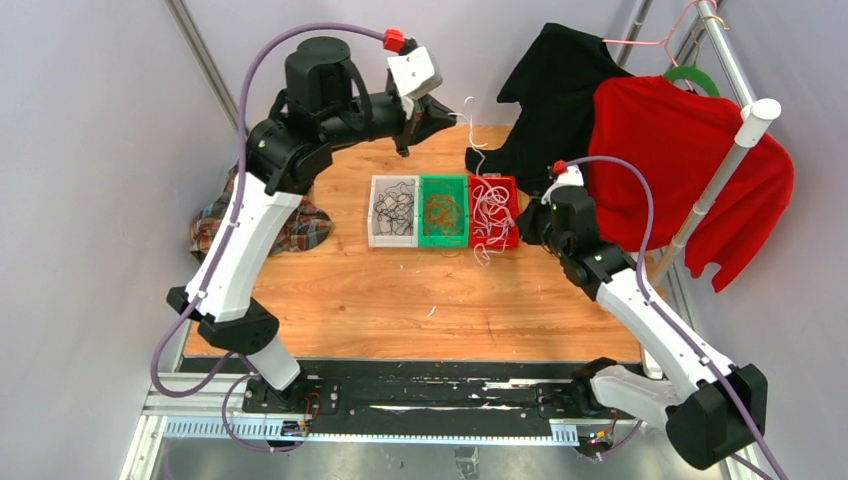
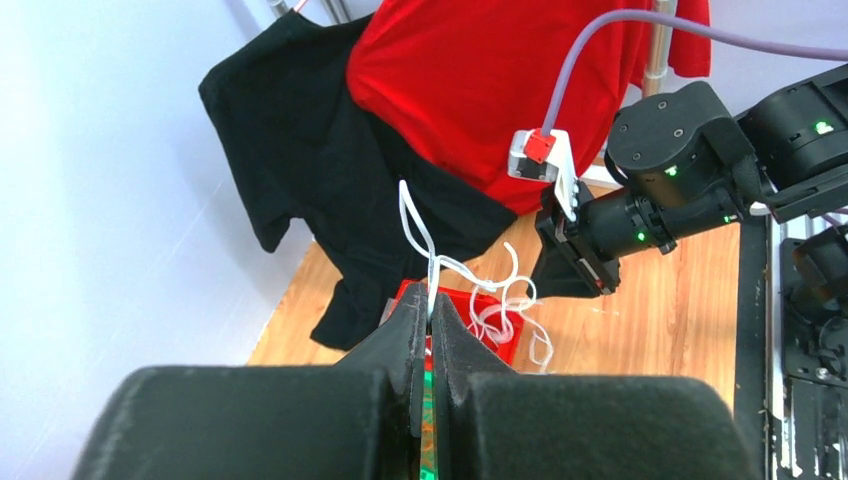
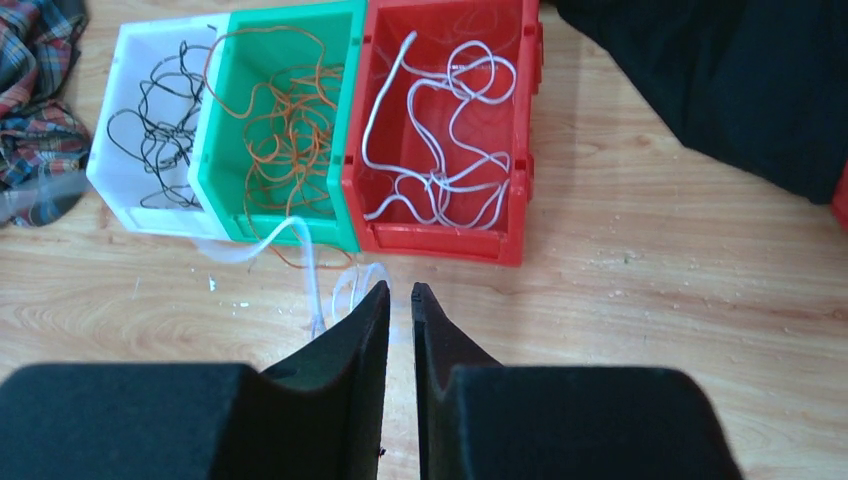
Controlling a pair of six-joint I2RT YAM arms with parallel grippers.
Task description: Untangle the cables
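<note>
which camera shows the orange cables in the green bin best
Right wrist: the orange cables fill the green bin, loops clear. Top external shows them small; left wrist hides them behind its fingers.

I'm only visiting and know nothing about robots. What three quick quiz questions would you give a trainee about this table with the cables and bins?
1. True or false: the left gripper is shut on a white cable, lifted above the bins.
2. Multiple choice: what colour are the cables lying in the green bin? A black, B orange, C white.
3. Short answer: what is the right gripper holding?

Key
1. True.
2. B.
3. Nothing: its fingers stand slightly apart, with only bare wood showing between them.
</note>
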